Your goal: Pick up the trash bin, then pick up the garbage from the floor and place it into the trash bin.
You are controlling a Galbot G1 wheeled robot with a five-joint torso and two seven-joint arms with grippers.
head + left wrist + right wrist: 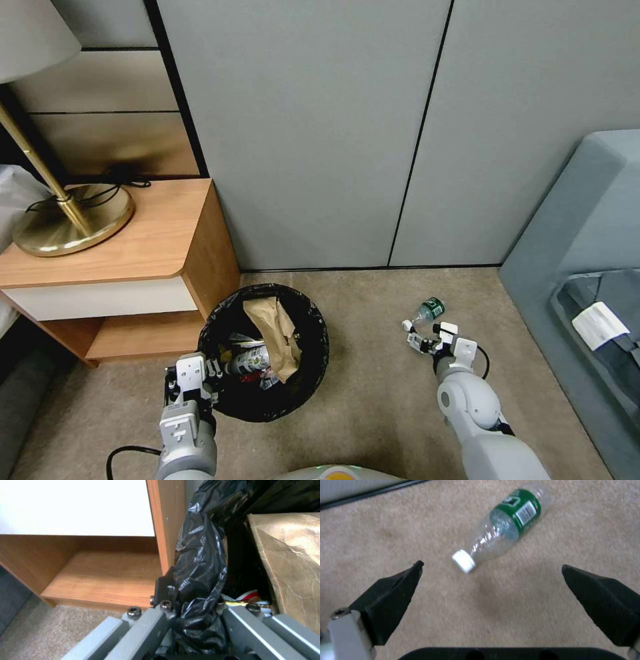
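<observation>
- Nearest me, the left tool (200, 383) is clamped on the near-left rim of the trash bin (313, 373); in its wrist view the crinkly black bag (200, 580) is pinched between the fingers (163, 590).
- The trash bin stands on the carpet (373, 407) just beside the wooden nightstand (133, 253). It already carries a brown paper bag (273, 330), a small bottle (250, 360) and some wrappers.
- To the right of the trash bin, well apart from it, the right tool (419, 340) hovers low over the carpet with its jaws spread wide and nothing between them.
- The plastic bottle (427, 311), clear with a green label and white cap, lies on its side on the carpet to the right of the trash bin, just beyond the right tool and a little farther from the robot.
- Its long axis runs diagonally: the cap (463, 561) points back toward the right tool, the labelled base away toward the wall (333, 133). In the right wrist view the bottle sits ahead of the open fingers (391, 597), not yet between them.
- The right arm is plainly the nearer one. By my reckoning it needs a short reach forward and some turn, so the jaws cross the bottle's body rather than run along it.
</observation>
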